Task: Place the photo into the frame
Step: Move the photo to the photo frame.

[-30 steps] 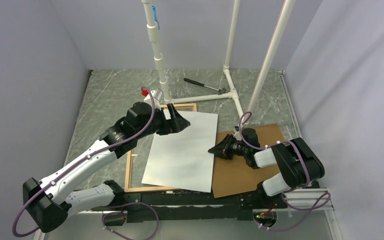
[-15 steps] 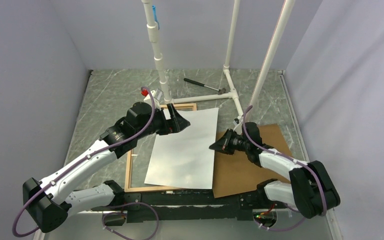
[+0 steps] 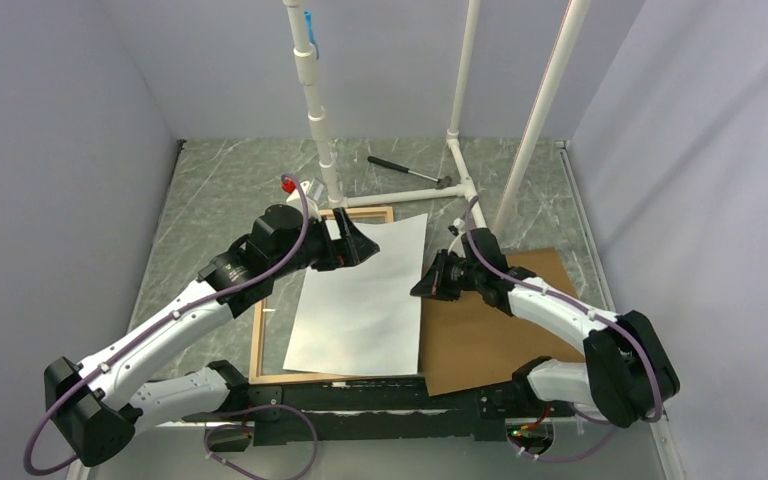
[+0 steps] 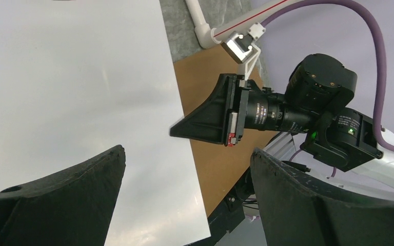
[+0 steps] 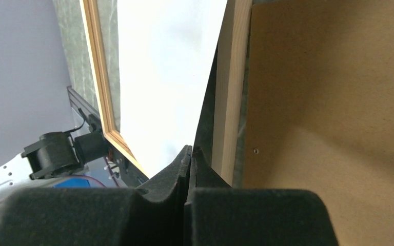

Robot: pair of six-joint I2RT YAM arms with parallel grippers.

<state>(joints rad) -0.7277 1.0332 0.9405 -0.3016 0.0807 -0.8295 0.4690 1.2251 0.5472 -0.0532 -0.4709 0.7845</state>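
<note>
The photo [image 3: 360,300] lies white back up across the frame [image 3: 257,345], its right edge raised above the frame's right rail; the right gripper [image 3: 421,290] has its jaws pressed together on that edge; the left gripper [image 3: 362,243] hovers over the far left corner, jaws spread wide, gripping nothing; a brown board [image 3: 485,335] lies just right of the frame; the print on the right wrist camera [image 4: 267,115] is too small to read.

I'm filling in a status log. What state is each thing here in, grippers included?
photo: white back up, askew over the frame, not seated
frame: lying flat, largely covered by the photo
brown board: flat, right of the frame
hammer: lying at the back, untouched
left gripper: open, over the photo's far edge
right gripper: shut on the photo's right edge
</note>
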